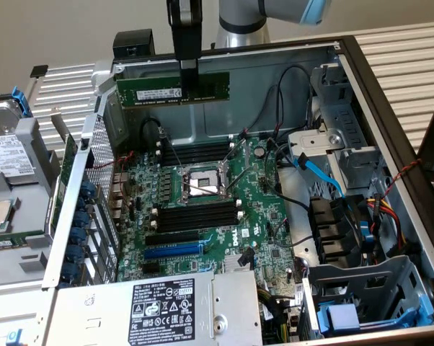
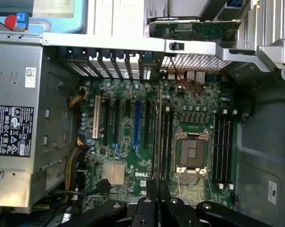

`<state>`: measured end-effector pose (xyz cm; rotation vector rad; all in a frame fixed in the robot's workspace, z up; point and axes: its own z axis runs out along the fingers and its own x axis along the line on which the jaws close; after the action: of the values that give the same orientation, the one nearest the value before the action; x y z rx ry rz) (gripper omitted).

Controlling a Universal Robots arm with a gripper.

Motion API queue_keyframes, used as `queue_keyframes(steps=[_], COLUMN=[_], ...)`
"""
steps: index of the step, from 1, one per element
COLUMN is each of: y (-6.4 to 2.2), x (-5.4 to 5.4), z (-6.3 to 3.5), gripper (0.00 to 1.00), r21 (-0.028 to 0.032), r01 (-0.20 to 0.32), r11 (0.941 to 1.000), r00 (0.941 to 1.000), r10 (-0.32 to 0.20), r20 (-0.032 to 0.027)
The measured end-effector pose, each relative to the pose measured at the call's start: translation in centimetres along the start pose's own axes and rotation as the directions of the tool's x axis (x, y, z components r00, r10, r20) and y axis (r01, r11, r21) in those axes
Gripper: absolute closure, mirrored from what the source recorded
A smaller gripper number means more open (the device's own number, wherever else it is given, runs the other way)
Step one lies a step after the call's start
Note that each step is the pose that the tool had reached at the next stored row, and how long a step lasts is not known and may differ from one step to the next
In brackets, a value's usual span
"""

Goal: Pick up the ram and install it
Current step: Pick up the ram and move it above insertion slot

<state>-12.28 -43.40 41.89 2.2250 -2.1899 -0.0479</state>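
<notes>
One green stick, the ram [image 1: 159,90], hangs in the air over the open computer case [image 1: 390,108], held level with its long edge facing down. The gripper [image 1: 189,72] is clamped on its top edge, a little toward the exterior view's right of the small white label [image 1: 158,94]. The stick sits well above the motherboard [image 1: 264,209], touching nothing else. Below it lie the long black slots [image 1: 195,216], on either side of the processor socket [image 1: 201,182], and nearer the power supply [image 1: 159,310] is a blue slot [image 1: 174,250]. From the wrist, the ram [image 2: 159,132] shows edge-on as a thin line running out from the gripper [image 2: 158,191], in the same direction as the black slots.
</notes>
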Motion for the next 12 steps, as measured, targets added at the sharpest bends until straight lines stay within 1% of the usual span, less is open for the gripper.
queue_keyframes(steps=[3, 7, 12], y=[-0.09, -0.42, -0.78], x=[0.0, 0.02, 0.02], z=[0.15, 0.34, 0.37], gripper=[0.87, 0.87, 0.87], r21=[0.0002, 0.0003, 0.0002], r01=[-0.001, -0.004, -0.015], r11=[1.0, 1.0, 0.9999], r00=[1.0, 1.0, 0.9999], r10=[0.001, 0.004, 0.015], r20=[0.0007, 0.0016, 0.0018])
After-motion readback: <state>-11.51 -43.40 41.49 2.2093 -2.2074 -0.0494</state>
